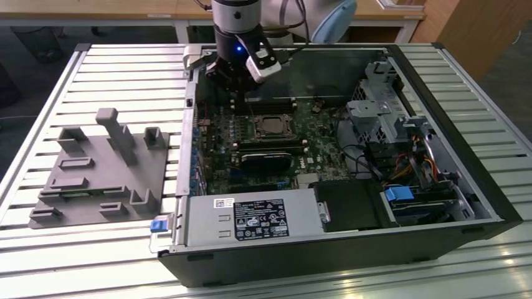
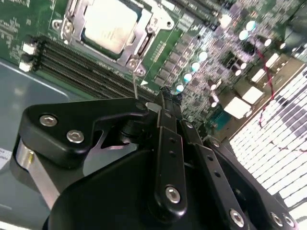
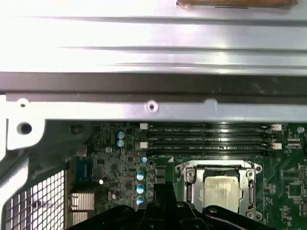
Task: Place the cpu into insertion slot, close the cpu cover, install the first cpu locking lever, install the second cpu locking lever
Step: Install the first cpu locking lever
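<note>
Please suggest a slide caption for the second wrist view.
Gripper poised above the green motherboard, beside the cpu seated under its closed cpu cover.

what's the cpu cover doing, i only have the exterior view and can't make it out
Observer: In the second wrist view the cpu cover lies flat, framing the cpu.
Operator: is the pincer holding anything
Observer: The pincer looks shut and empty in that view.
Operator: is it over the chip
Observer: No. In the first wrist view it is beside the cpu cover, over the board near the blue capacitors.
</note>
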### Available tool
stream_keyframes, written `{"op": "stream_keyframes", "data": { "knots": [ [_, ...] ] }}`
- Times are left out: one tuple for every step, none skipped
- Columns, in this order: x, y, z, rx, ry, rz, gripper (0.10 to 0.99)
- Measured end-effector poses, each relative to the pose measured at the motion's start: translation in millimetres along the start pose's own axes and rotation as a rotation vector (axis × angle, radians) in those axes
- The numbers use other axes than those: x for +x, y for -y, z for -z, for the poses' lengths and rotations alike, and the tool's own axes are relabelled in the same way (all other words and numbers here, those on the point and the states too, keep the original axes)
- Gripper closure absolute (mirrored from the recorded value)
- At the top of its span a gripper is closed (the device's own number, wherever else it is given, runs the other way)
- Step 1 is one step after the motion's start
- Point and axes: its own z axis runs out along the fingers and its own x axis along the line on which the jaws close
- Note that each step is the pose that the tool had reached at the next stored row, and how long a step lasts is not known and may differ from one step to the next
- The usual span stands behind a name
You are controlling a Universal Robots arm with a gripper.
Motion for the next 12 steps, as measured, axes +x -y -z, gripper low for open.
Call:
{"op": "stream_keyframes", "data": {
  "knots": [
    [0.0, -2.6, -0.2, 0.000, -0.0001, 0.000, 0.980],
    [0.1, -5.0, -0.5, 0.000, -0.0001, 0.000, 0.980],
    [0.1, -7.1, -0.7, 0.000, 0.0000, 0.000, 0.980],
    [0.1, -9.0, -1.0, 0.000, 0.0001, 0.000, 0.980],
    [0.0, -9.6, -1.0, 0.000, 0.0000, 0.000, 0.980],
    [-0.8, -9.7, -1.1, 0.000, 0.0000, 0.000, 0.980],
    [-2.4, -9.8, -1.2, 0.000, 0.0000, 0.000, 0.980],
    [-4.7, -9.9, -1.4, 0.000, 0.0000, 0.000, 0.980],
    [-7.4, -9.9, -1.4, 0.000, -0.0001, 0.000, 0.980],
    [-10.1, -10.0, -1.6, 0.000, 0.0000, 0.000, 0.980],
    [-13.0, -10.1, -1.8, 0.000, 0.0000, 0.000, 0.980],
    [-16.6, -10.2, -1.9, 0.000, 0.0000, 0.000, 0.980]
  ]
}}
